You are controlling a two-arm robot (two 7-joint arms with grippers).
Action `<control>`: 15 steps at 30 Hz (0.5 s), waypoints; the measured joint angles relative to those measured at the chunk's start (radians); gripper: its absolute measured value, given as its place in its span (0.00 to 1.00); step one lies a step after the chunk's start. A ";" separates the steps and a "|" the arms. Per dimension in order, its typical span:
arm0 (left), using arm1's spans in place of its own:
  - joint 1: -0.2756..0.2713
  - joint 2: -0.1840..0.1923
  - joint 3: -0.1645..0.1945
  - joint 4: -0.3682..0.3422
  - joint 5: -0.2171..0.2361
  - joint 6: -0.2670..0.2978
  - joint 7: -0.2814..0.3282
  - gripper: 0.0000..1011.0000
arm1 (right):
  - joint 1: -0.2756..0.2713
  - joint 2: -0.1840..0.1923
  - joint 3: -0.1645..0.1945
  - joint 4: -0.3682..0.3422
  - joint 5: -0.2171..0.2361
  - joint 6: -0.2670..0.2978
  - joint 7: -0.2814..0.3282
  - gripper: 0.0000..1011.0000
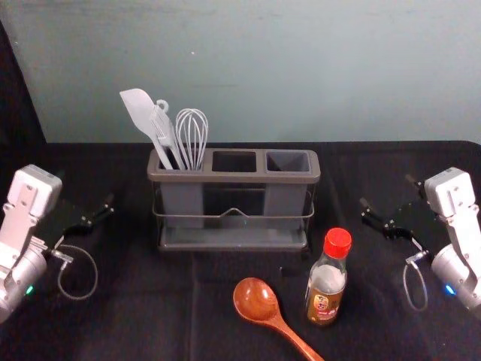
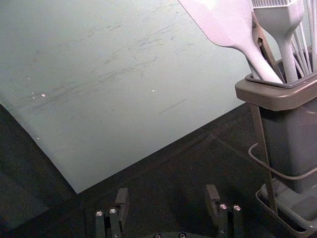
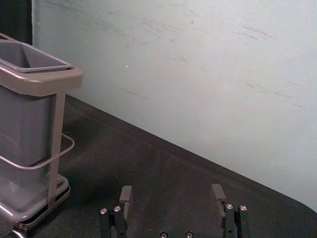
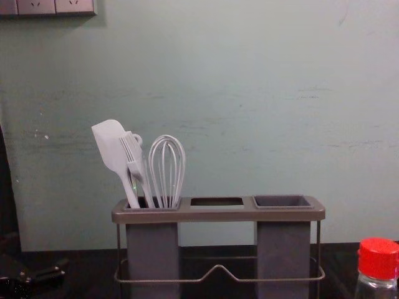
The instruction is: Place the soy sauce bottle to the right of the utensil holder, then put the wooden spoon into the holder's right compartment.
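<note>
Standing nearer right claw (image 1: 386, 190) than left claw (image 1: 86, 188), both spread: soy sauce bottle (image 1: 328, 288).

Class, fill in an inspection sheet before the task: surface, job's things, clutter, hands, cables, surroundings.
Surface: table under black, creased cloth.
Bottle: upright, red cap on, in front of the holder near its right end.
Spoon: lying left of the bottle, bowl toward the holder.
Holder: upright; right compartment empty.
Clutter: spatula, brush and whisk in the holder's left compartment.
Left hand: left of the holder, open, holding nothing.
Right hand: right of the holder, open, holding nothing.
Cables: left loop and right loop, one at each arm.
Surroundings: scuffed wall behind; sockets high on its left.
</note>
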 joint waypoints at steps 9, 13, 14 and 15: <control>0.000 0.000 0.000 0.000 0.000 0.000 0.000 1.00 | 0.000 0.000 0.000 0.000 0.000 0.000 0.000 0.99; 0.000 0.000 0.000 0.000 0.000 0.000 0.000 1.00 | 0.000 0.000 0.000 0.000 0.000 0.000 0.000 0.99; 0.000 0.000 0.000 0.000 0.000 0.000 0.000 1.00 | -0.002 0.000 0.002 -0.003 -0.002 0.000 0.000 0.99; 0.000 0.000 0.000 0.000 0.000 0.000 0.000 1.00 | -0.006 0.001 0.002 -0.009 -0.008 0.001 -0.002 0.99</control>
